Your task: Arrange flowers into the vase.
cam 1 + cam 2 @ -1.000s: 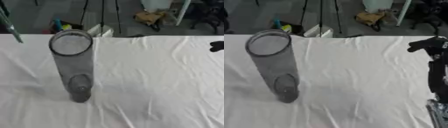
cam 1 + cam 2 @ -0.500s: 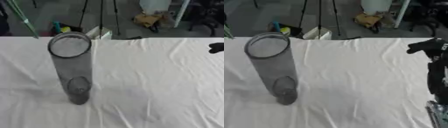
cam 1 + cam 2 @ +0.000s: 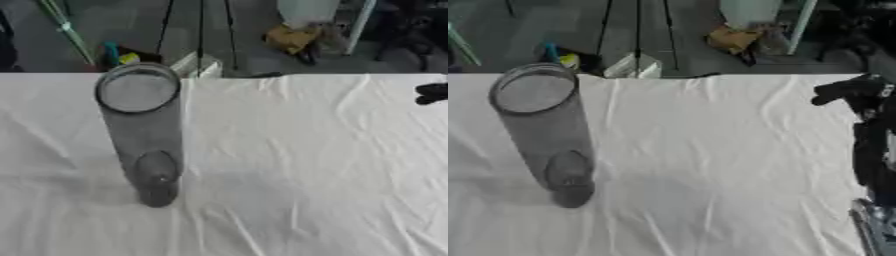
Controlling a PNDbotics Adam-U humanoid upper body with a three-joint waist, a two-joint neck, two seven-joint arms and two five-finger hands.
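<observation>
**Grey glass vase stands unfilled on white cloth**

Smoky-grey and see-through, the tall cylinder vase (image 3: 143, 131) stands upright near the left edge of the table (image 3: 306, 165), which wears a wrinkled white cloth; nothing shows inside it. Only the right eye view shows the black right hand (image 3: 852, 91) and forearm at the right edge, fingers curled, holding nothing. The left eye view catches just its fingertips.

Desk (image 3: 306, 165) under wrinkled white cloth fills lower frame. Tripod legs (image 3: 201, 30) upper centre; yellowish object (image 3: 289, 37) on floor, upper right.
</observation>
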